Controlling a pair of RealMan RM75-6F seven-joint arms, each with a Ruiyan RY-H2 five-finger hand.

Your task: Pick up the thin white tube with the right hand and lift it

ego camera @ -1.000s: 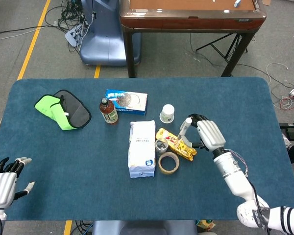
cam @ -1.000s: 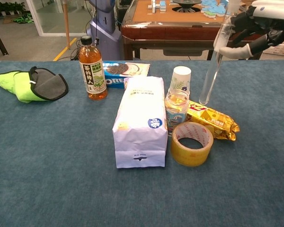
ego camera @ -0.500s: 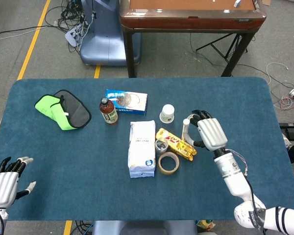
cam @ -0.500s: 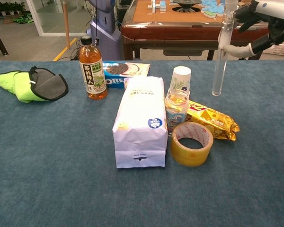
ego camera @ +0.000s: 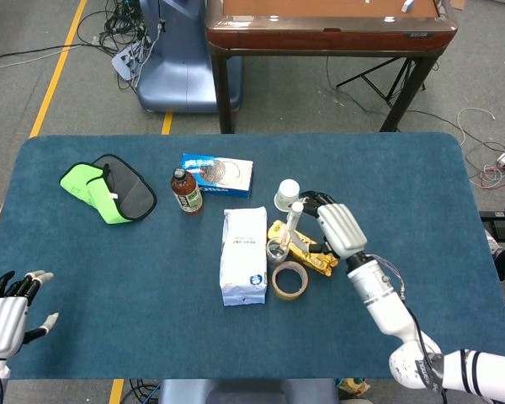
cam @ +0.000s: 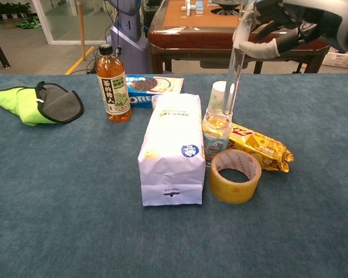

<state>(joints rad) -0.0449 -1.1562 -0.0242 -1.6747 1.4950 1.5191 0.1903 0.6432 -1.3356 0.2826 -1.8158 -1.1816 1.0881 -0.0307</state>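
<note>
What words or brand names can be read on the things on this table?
"OREO": on the blue box behind the bottle.
Bottle label: Chinese characters, too small to read.
White bag: blue round mark and small print, too blurred to read.
Yellow snack pack: print unreadable.
Paper cup: a leaf pattern, no words.

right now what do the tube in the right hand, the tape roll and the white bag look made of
Tube, held by the right hand: clear glass or hard plastic, since the background shows through it.
Tape roll: glossy yellowish translucent plastic film, wound in a ring.
White bag: matte paper, by its creased folds and dull surface, though it may be coated.
</note>
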